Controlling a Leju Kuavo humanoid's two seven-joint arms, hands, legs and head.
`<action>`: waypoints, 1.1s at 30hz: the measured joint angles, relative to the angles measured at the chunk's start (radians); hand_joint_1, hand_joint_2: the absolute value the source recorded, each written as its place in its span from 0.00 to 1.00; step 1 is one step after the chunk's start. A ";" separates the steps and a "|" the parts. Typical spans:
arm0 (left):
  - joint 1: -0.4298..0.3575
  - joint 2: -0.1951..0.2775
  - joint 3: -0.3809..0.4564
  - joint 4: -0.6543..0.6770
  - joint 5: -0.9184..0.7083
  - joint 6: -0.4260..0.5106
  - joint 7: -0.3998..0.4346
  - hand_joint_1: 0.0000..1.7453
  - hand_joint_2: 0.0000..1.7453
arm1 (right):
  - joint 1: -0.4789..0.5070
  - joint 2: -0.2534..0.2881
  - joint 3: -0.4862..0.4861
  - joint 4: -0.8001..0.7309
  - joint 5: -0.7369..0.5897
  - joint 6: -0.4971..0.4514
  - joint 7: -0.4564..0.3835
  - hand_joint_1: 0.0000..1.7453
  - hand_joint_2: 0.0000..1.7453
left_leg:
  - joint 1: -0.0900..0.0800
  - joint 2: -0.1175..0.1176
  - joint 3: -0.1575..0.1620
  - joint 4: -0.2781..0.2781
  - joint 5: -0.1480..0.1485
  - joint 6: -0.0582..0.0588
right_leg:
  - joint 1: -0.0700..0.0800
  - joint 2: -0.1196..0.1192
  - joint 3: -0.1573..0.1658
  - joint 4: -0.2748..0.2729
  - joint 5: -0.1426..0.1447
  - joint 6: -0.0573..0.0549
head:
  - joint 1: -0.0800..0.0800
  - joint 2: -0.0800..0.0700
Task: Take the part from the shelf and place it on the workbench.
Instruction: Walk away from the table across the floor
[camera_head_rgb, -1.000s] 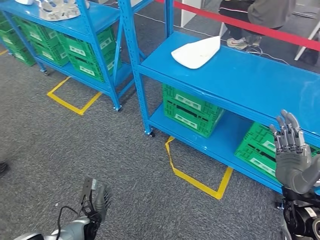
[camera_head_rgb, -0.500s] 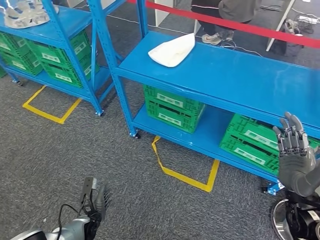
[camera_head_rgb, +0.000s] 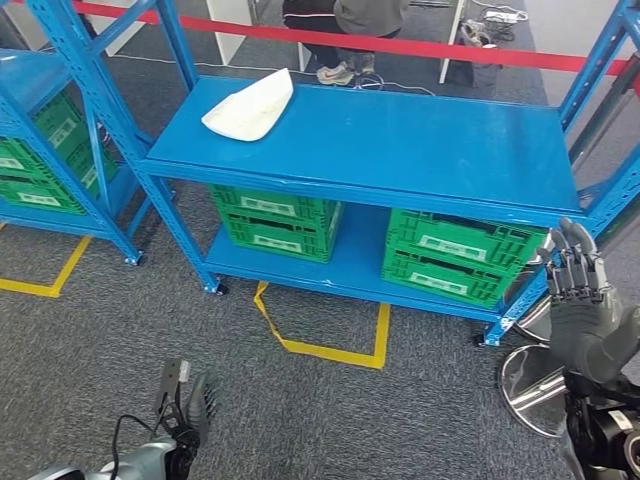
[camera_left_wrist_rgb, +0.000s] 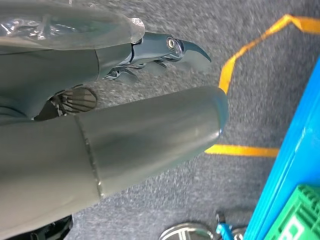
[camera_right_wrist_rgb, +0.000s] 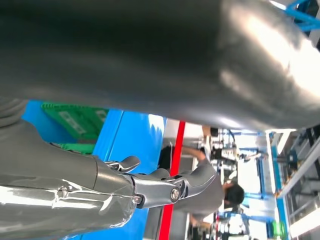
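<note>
A white curved part (camera_head_rgb: 249, 106) lies on the top board of the blue shelf (camera_head_rgb: 392, 150), near its left end. My right hand (camera_head_rgb: 583, 305) is raised at the right edge of the head view, fingers straight and apart, holding nothing; the right wrist view shows its fingers (camera_right_wrist_rgb: 162, 185) stretched out before the blue shelf (camera_right_wrist_rgb: 128, 135). My left hand (camera_head_rgb: 189, 405) hangs low over the grey carpet with fingers loosely extended and nothing in it; its fingers (camera_left_wrist_rgb: 166, 50) stand above the floor in the left wrist view.
Green crates (camera_head_rgb: 275, 218) (camera_head_rgb: 453, 255) fill the shelf's lower board. A second blue rack (camera_head_rgb: 45, 130) stands at the left. Yellow tape (camera_head_rgb: 324, 345) marks the carpet. A red barrier tape (camera_head_rgb: 362, 42) and a seated person (camera_head_rgb: 355, 25) are behind the shelf. A round metal base (camera_head_rgb: 528, 375) sits at right.
The whole scene has slid left as the camera turned right; the shelf with the white part is now more centred. Both hands keep their poses.
</note>
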 joint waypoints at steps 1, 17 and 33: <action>-0.001 0.001 0.000 0.000 0.000 0.000 0.000 0.00 0.00 | 0.000 0.000 0.000 0.000 0.000 0.000 0.000 0.00 0.00 | -0.001 -0.008 0.011 -0.024 0.004 0.002 | -0.001 0.011 -0.003 0.000 0.001 0.005 | 0.000 0.000; -0.003 -0.005 0.000 0.000 0.000 0.005 0.000 0.00 0.00 | -0.006 0.000 0.005 0.012 -0.003 -0.024 0.000 0.00 0.00 | -0.002 0.090 0.018 -0.033 0.001 0.000 | -0.015 -0.111 0.025 -0.003 -0.030 0.045 | 0.021 0.000; -0.004 -0.004 0.001 0.000 -0.004 0.008 0.003 0.00 0.00 | -0.006 0.000 0.003 0.033 0.002 -0.027 0.000 0.00 0.00 | 0.002 0.092 0.026 -0.053 0.014 -0.018 | -0.009 -0.107 0.027 -0.006 -0.031 0.027 | 0.009 0.000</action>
